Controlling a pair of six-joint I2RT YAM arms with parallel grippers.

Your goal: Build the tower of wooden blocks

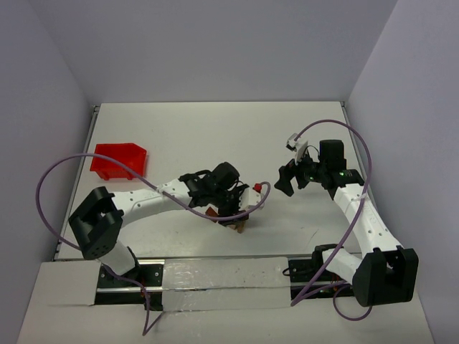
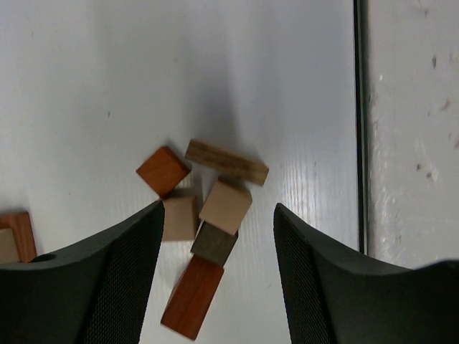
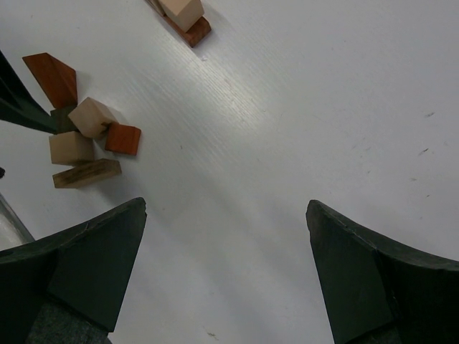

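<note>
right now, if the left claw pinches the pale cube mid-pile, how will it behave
Likely stiff and light: the pale cube looks like solid wood with flat faces, so it should not roll. It seems to lean on the dark block, so a nudge may tip it. The striped bar lies against it and would probably shift too.
</note>
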